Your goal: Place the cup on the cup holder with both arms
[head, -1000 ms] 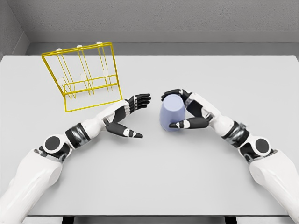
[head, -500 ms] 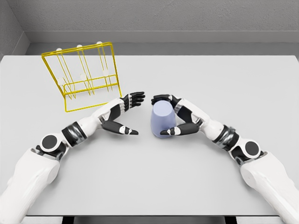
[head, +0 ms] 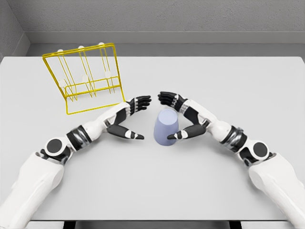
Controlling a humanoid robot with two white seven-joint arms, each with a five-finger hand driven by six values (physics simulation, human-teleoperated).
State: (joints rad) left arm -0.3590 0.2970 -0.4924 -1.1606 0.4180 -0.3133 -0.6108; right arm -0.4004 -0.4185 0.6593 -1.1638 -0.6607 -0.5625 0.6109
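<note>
A lavender cup (head: 166, 128) stands mouth-down on the grey table (head: 157, 186), just right of centre. My right hand (head: 165, 117) is open around it: the fingers (head: 167, 98) reach past the cup's far side without touching, and the thumb (head: 180, 135) lies at its lower right edge. My left hand (head: 144, 118) is open a short way to the cup's left, palm facing it, with a gap between them. The yellow wire cup holder (head: 86, 81) stands at the back left, tilted, with white-tipped pegs.
The table's back edge stands a little away from a grey wall (head: 157, 19). The cup holder's front frame (head: 95, 108) lies close behind my left forearm (head: 97, 127).
The right hand carried the cup left towards the centre, then loosened its fingers off the cup's top. The left hand stayed open, drifting only slightly.
</note>
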